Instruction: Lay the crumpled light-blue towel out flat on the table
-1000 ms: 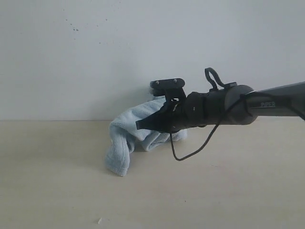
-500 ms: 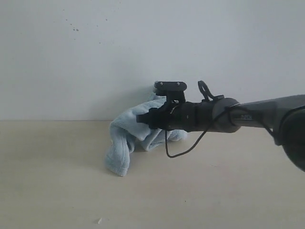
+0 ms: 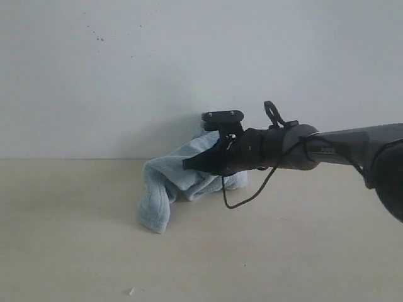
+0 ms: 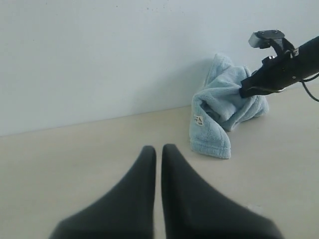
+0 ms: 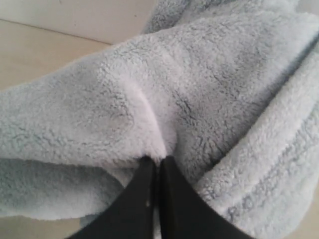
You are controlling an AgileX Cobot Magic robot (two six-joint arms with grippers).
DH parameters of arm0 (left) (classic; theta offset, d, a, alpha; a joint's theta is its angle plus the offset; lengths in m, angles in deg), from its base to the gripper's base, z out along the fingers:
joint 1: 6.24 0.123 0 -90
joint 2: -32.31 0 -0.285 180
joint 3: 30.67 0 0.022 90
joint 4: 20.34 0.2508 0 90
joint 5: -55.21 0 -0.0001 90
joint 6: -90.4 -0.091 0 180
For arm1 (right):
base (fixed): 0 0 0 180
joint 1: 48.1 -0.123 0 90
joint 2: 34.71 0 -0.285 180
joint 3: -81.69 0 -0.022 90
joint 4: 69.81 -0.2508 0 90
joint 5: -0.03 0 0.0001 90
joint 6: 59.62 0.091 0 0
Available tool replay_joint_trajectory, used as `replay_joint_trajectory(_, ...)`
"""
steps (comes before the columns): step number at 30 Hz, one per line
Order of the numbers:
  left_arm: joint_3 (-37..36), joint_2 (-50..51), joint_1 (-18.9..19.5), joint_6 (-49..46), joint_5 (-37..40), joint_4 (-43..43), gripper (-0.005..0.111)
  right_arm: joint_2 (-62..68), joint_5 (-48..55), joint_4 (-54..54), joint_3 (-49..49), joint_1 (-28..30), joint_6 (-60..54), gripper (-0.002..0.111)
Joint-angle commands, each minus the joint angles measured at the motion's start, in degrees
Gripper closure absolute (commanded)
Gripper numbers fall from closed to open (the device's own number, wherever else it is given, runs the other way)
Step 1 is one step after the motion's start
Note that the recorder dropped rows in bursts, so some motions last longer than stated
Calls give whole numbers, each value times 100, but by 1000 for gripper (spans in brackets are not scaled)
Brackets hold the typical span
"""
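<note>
While the right pincer (image 3: 189,165) stands closed, tips touching a fold of the crumpled, fluffy light-blue terry towel (image 3: 160,189), that heap lies just ahead of it against the white wall (image 3: 94,75). Pale beige matte table (image 3: 283,251) lies open beneath and beside it. The left pincer (image 4: 158,149) is closed on nothing, well apart from the towel.

Every view faces the towel (image 3: 157,195)

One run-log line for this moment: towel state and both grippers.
towel: crumpled heap by wall | right gripper: shut on towel fold | left gripper: shut, empty, apart from towel | table: towel not spread
</note>
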Motion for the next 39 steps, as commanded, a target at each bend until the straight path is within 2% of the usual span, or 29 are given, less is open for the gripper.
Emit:
replay_joint_trajectory(1, -22, -23, -22, 45, -66, -12, 103, -744, -634, 42, -1144, 26, -169, 108)
replay_joint_trajectory(9, -22, -23, -22, 45, -66, -12, 103, -2584, -1732, 42, -3727, 26, -163, 108)
replay_joint_trajectory(13, -22, -23, -22, 45, -66, -12, 103, -3852, -1709, 42, -4892, 26, -173, 108)
replay_joint_trajectory(16, -22, -23, -22, 45, -66, -12, 103, -4684, -1286, 113, -5442, -36, -352, 108)
replay_joint_trajectory(21, -22, -23, -22, 45, -66, -12, 103, -5393, 64, 154, -5624, -378, -1030, 108)
replay_joint_trajectory(25, -22, -23, -22, 45, -66, -12, 103, -5442, -30, 154, -5553, -650, -1054, 108)
replay_joint_trajectory(27, -22, -23, -22, 45, -66, -12, 103, -5594, -122, 154, -5229, -947, -1333, 108)
replay_joint_trajectory(31, -22, -23, -22, 45, -66, -12, 103, -6304, 702, 137, -4333, -1495, -1720, 108)
replay_joint_trajectory(34, -22, -23, -22, 45, -66, -12, 103, -6337, 988, 379, -4480, -1221, -1695, 108)
replay_joint_trajectory(37, -22, -23, -22, 45, -66, -12, 103, -5769, 1024, 367, -5017, -655, -1493, 108)
replay_joint_trajectory(39, -22, -23, -22, 45, -66, -12, 103, -5455, 1024, 367, -5140, -576, -1503, 108)
